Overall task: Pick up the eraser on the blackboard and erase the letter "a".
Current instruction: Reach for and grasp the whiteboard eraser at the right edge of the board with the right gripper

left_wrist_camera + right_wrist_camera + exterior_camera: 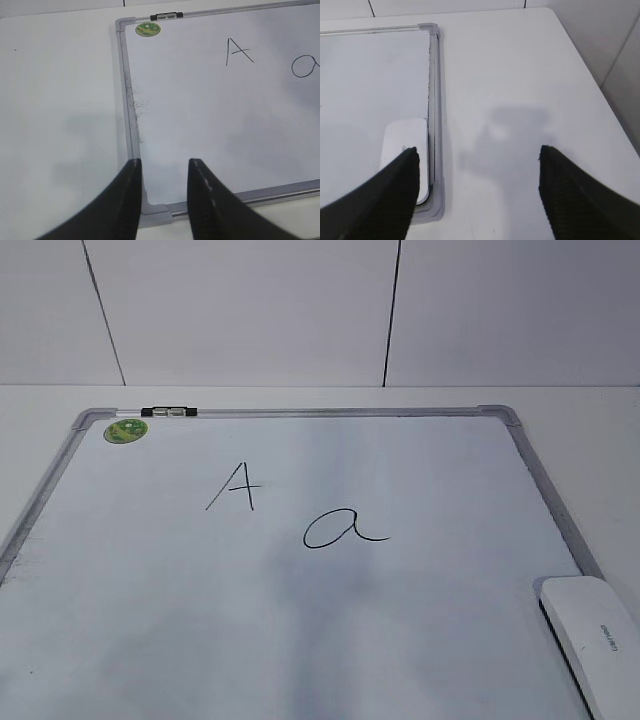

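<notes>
The blackboard point(300, 620) is a white board with a silver-grey frame, lying flat on the table. The lowercase letter "a" point(343, 529) is drawn near its middle; part of it shows in the left wrist view point(306, 66). The white eraser point(595, 635) lies at the board's near right corner, also in the right wrist view point(405, 145). My right gripper point(477, 152) is open and empty, above the table just right of the eraser. My left gripper point(162, 162) is open and empty above the board's near left corner point(155, 210). Neither gripper shows in the exterior view.
A capital "A" point(236, 486) is drawn left of the "a". A round green magnet point(126, 430) and a black-and-silver clip point(169, 412) sit at the board's far left corner. White table point(520, 75) surrounds the board; a white panelled wall point(250, 310) stands behind.
</notes>
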You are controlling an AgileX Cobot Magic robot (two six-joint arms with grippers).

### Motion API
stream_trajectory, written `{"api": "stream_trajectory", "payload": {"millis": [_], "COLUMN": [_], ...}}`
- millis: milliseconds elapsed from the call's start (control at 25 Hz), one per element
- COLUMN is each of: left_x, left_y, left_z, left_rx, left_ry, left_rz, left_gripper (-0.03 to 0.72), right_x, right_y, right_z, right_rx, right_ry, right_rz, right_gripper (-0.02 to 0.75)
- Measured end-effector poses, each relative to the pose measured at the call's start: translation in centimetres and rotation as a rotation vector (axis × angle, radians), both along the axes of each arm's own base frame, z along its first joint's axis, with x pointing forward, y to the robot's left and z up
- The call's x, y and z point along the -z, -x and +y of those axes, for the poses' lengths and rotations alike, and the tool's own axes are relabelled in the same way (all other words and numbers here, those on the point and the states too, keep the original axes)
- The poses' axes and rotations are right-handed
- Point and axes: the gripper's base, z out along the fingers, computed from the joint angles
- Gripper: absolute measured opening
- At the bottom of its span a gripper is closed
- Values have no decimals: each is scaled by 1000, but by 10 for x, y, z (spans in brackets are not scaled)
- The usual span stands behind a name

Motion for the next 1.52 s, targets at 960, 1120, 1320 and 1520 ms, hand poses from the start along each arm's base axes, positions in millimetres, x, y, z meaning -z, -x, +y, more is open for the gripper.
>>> {"api": "stream_trajectory", "payload": {"millis": [960, 1120, 1320, 1520], "left_x": [0, 0, 0, 0], "left_y": [0, 0, 0, 0], "left_z": [0, 0, 0, 0], "left_rx": [0, 0, 0, 0], "left_ry": [0, 0, 0, 0], "left_rz": [0, 0, 0, 0], "left_gripper": [235, 234, 235, 235], "right_x": [-23, -13, -3, 8], "right_y": [-117, -135, -152, -167], "right_z": [22, 22, 25, 30], "right_rx": [-133, -135, -179, -226], "right_ry": [-271, -267, -287, -329], "right_rz": [613, 700, 779, 848], "right_gripper": [592, 592, 615, 663]}}
